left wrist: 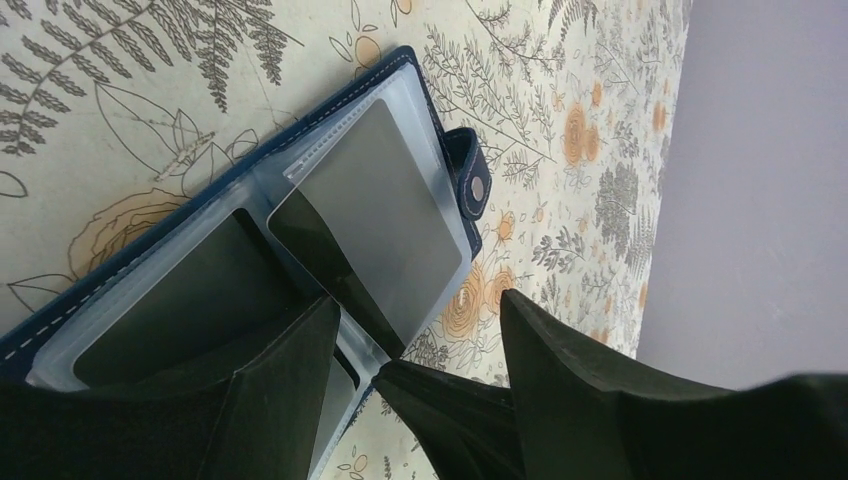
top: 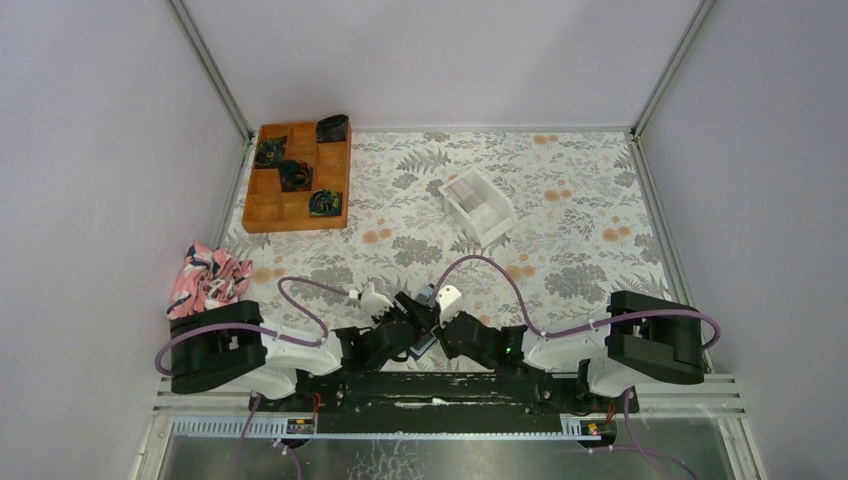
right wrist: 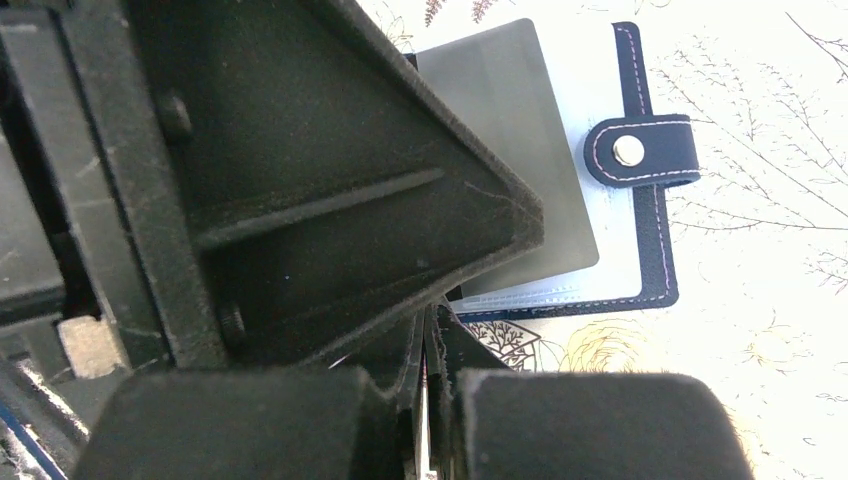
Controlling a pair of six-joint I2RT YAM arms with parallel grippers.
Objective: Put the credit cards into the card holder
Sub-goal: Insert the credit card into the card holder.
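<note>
The card holder (left wrist: 466, 168) lies open on the floral cloth, navy outside with clear sleeves and a snap tab (right wrist: 628, 150). A grey credit card (left wrist: 385, 200) rests slanted on its right page, partly in a sleeve. A dark card shape (left wrist: 170, 310) shows in the left sleeve. My left gripper (left wrist: 418, 300) is open, with one finger (left wrist: 285, 390) down on the left page and the other beside the holder. My right gripper (right wrist: 428, 335) is shut, its tip (left wrist: 402, 368) against the grey card's near corner (right wrist: 520, 150). From above, both grippers (top: 425, 320) cover the holder.
An orange wooden tray (top: 297, 177) with dark items stands at the back left. A white open box (top: 478, 205) sits mid-table, and a pink patterned cloth (top: 208, 277) lies at the left edge. Grey walls close in on three sides.
</note>
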